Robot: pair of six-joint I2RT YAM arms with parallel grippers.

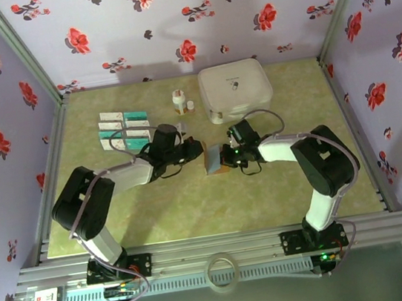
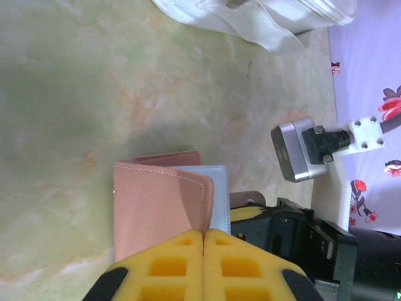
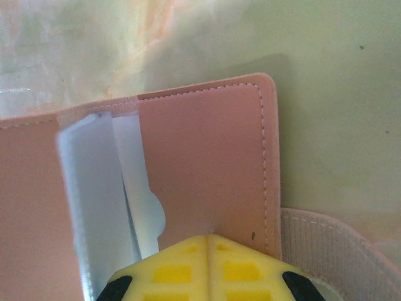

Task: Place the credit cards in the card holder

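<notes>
Card holder point(image 1: 214, 161) near table centre, thin floppy leather, light. Left fingers point(image 2: 202, 243) & right fingers point(image 3: 208, 246) each pinched shut on a flap edge. Credit cards point(image 1: 124, 127) twd far-left corner — stiff, slick; prob. best taken by edges.

Light: bright, diffuse, from above.
Shadows: soft, faint patches on the desk point(image 1: 193, 204).
Glare: mild pale sheen in the right wrist view.
Focus: wrist views soft close up.

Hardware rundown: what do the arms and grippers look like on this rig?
The left arm and right arm have bulky black joint housings joined by white links. Thin dark cables loop along the forearms. The left gripper and right gripper carry yellow fingers with square pockets and black outer corners.
</notes>
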